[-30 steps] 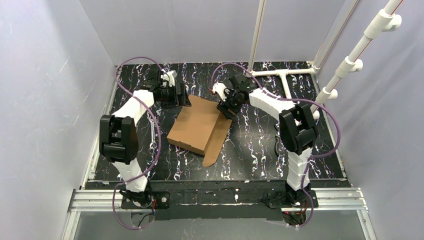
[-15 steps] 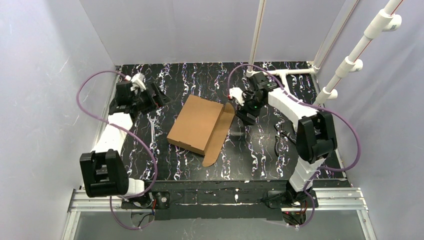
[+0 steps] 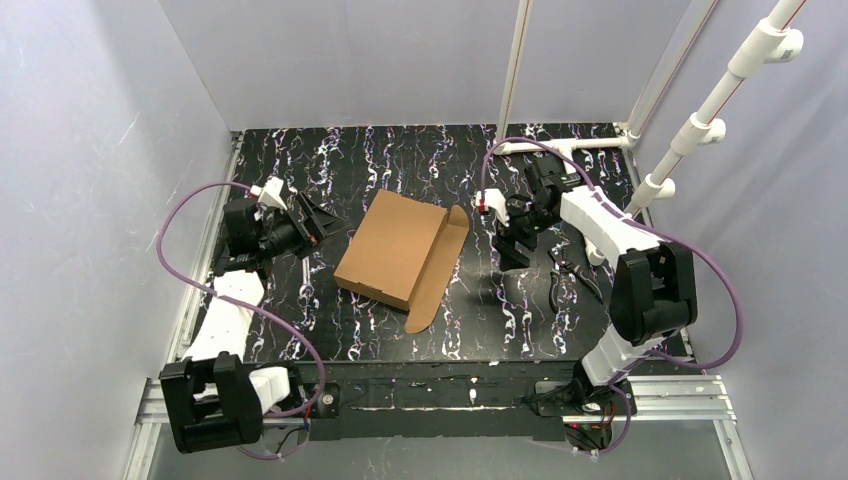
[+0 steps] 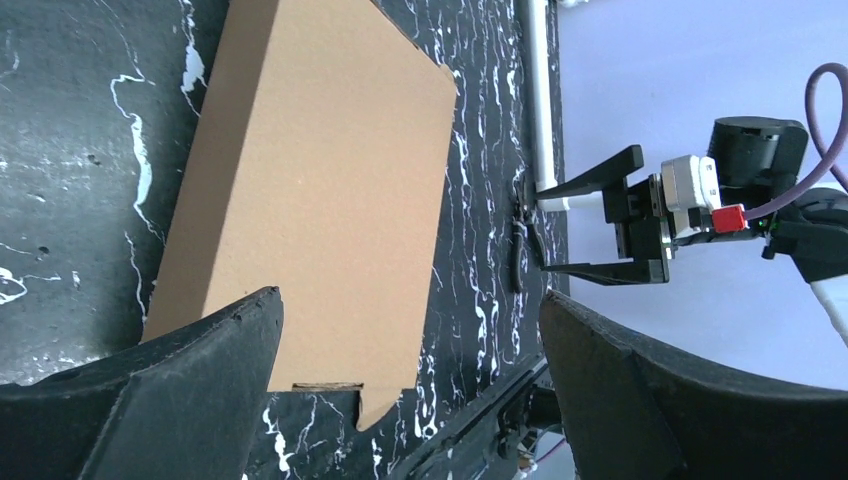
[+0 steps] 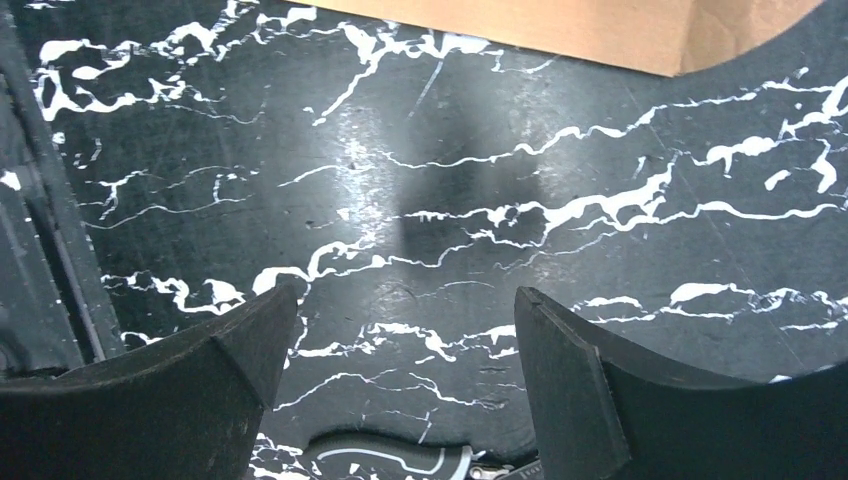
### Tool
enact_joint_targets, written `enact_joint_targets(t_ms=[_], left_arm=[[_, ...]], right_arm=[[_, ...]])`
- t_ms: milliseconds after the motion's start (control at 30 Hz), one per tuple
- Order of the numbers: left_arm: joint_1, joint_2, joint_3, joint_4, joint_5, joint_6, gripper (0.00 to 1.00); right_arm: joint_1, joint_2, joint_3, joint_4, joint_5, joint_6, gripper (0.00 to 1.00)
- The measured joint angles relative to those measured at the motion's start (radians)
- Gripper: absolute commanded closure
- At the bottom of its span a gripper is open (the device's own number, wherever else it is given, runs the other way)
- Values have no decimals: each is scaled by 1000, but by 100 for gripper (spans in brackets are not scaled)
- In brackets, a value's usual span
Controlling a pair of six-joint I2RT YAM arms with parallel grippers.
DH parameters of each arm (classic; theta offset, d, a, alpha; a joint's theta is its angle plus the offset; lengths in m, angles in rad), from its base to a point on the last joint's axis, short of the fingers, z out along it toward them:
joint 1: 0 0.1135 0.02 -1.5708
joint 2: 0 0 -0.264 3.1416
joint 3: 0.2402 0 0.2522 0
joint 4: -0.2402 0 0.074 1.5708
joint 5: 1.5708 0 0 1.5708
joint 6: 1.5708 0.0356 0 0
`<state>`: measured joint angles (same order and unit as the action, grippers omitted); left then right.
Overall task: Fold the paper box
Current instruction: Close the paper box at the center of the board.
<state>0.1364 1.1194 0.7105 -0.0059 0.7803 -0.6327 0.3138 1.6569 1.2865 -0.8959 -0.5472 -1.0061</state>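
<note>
Both hang open, empty: left pincer [image 3: 333, 222], right pincer [image 3: 515, 258], apart from paper box [image 3: 395, 245]. Its rounded flap [image 3: 440, 272] sticks out. Likely next: tuck it in.

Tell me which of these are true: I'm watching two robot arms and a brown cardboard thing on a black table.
1. The plain brown corrugated cardboard box lies on the black white-veined table between the two arms. True.
2. The left gripper is clamped on the box. False: its jaws are open and it is off to the box's left, not touching it.
3. The right gripper holds nothing. True: its jaws stand open over bare table.
4. The box is fully closed, with nothing sticking out. False: a flap with a rounded tip juts out along its right side.
</note>
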Motion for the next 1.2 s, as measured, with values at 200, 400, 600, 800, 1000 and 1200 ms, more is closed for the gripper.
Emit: enact_joint_targets(t_ms=[200,400,600,800,1000,1200], left_arm=[[4,-48,-24,-14,42,-18,2],[-1,-71,-28,-108,68,23,2],[-136,-111,24,-295,-50,140,2],[-324,-111,110,-395,-239,268,2],[-331,-53,170,-373,-295,366,2],[-328,96,244,-306,-293,359,2]], right_arm=[[-20,-48,-50,-21,-110,-74,11],[-24,-88,-102,-44,-233,-178,2],[-24,-132,-153,-18,-299,-200,2],[-24,-153,-204,160,-299,-6,2],[-15,-59,-180,334,-232,208,1],[-11,9,-189,602,-140,478,2]])
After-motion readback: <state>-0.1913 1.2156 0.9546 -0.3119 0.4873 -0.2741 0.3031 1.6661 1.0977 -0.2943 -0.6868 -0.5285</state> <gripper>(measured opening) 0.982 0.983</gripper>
